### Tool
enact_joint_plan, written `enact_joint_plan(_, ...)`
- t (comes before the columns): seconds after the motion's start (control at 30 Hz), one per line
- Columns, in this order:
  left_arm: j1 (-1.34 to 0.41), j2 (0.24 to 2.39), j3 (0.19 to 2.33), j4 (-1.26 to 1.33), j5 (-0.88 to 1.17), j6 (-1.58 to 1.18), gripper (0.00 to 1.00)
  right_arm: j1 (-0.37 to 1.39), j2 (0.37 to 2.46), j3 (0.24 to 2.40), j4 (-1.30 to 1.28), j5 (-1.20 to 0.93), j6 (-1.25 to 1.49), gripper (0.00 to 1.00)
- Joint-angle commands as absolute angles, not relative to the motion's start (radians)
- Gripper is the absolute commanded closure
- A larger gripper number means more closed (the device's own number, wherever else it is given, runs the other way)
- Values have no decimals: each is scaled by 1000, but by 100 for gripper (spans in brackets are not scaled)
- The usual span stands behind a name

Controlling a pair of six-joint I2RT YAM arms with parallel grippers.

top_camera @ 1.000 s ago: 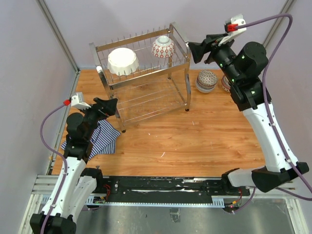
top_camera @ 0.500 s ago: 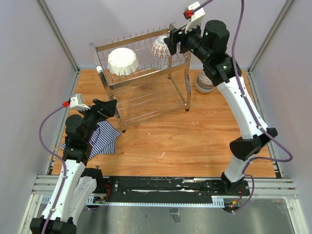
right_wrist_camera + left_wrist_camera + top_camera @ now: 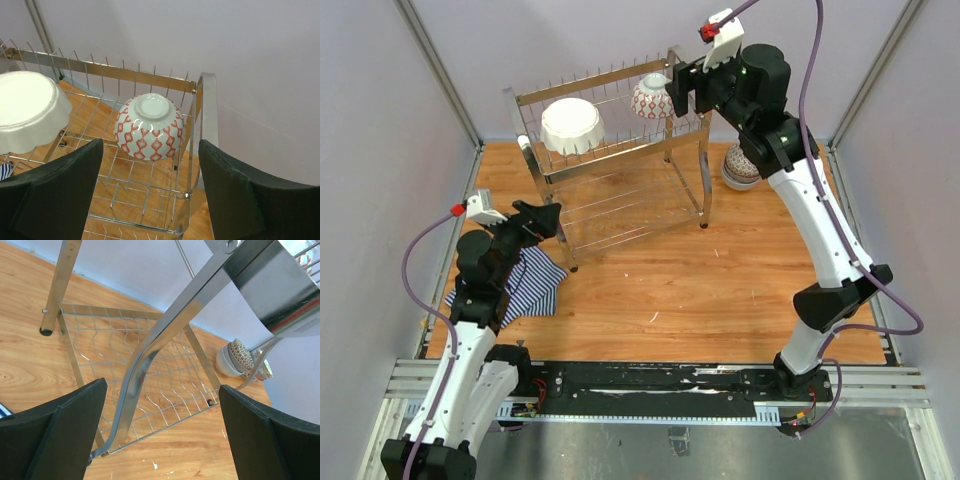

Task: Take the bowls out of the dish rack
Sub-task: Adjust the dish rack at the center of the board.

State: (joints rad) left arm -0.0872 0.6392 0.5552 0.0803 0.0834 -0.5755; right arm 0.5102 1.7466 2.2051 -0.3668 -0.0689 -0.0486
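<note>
The chrome dish rack [image 3: 610, 170] stands at the back of the table. On its top tier a large white scalloped bowl [image 3: 571, 125] lies at the left and a white bowl with red lattice [image 3: 653, 97] sits upside down at the right. My right gripper [image 3: 677, 97] is open and empty, right beside the red lattice bowl [image 3: 150, 126], above the rack's right end [image 3: 205, 125]. My left gripper [image 3: 548, 218] is open and empty by the rack's front left leg [image 3: 150, 360]. Stacked bowls [image 3: 742, 165] stand on the table right of the rack; they also show in the left wrist view [image 3: 235, 357].
A blue-white striped cloth [image 3: 527, 283] lies on the wooden table [image 3: 720, 280] under my left arm. Grey walls close in the back and both sides. The rack's lower tier [image 3: 150, 385] holds nothing.
My right arm swung left from above the stacked bowls to the rack's right end, then settled by the red lattice bowl. The left arm has barely moved.
</note>
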Motion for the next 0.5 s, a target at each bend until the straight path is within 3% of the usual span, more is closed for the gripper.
enact_joint_plan(0.0, -81, 667, 588, 131, 81, -560, 0, 471, 1695, 2182, -413, -24, -15, 23)
enact_joint_plan(0.47, -83, 771, 585, 215, 97, -572, 1, 401, 1693, 2095, -445, -75, 1, 26)
